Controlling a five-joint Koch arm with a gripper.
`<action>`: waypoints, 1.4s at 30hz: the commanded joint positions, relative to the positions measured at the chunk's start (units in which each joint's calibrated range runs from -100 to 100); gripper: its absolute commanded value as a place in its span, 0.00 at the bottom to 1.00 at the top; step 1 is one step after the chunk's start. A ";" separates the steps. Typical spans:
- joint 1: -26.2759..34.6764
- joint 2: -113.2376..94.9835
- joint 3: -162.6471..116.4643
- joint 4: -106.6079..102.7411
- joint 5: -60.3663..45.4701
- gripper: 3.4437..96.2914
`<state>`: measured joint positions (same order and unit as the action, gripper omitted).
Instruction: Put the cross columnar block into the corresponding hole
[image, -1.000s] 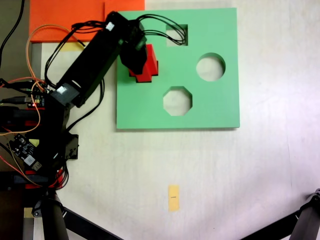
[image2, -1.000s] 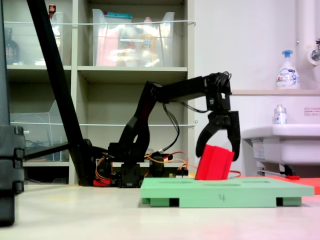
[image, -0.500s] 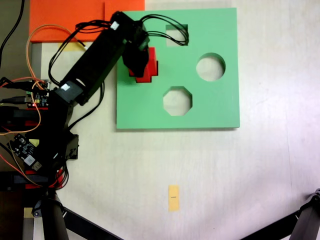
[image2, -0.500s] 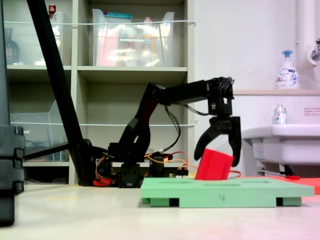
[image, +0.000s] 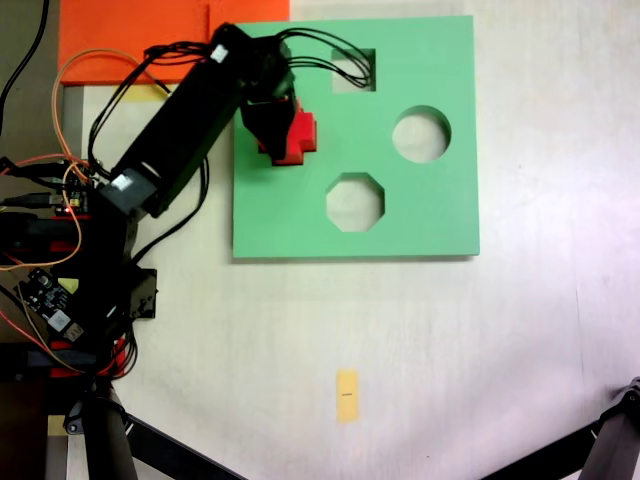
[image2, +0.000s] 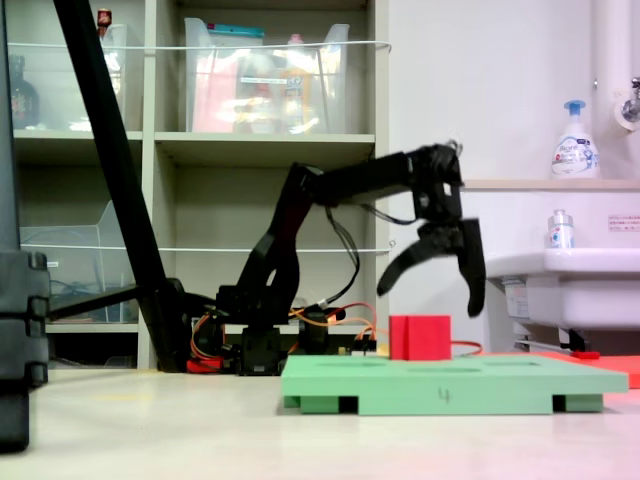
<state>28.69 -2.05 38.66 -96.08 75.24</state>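
The red cross columnar block (image: 297, 136) (image2: 420, 338) stands upright in the green foam board (image: 420, 220) (image2: 450, 380), near the board's left side in the first exterior view. The corresponding hole is hidden under the block. My gripper (image: 272, 118) (image2: 430, 296) hangs open just above the block. Its fingers (image2: 472, 275) are spread wide and do not touch the block in the second exterior view. In the first exterior view the gripper body covers the block's left part.
The board also has a square cutout (image: 352, 70), a round one (image: 420, 135) and an octagonal one (image: 354, 202). An orange sheet (image: 130, 35) lies at the top left. A yellow tag (image: 347, 395) lies on the table. Circuit boards and wires (image: 50, 250) sit by the arm's base.
The gripper has opened wider and let go of the block. The block went from tilted to upright and sits lower in the board.
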 joint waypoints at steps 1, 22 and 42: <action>-0.15 -13.73 2.22 1.96 -2.54 0.80; -26.81 -65.41 -32.08 34.22 -53.24 0.58; -26.47 -97.95 -138.66 105.95 -70.48 0.49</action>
<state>2.17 -99.18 -99.12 16.40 5.59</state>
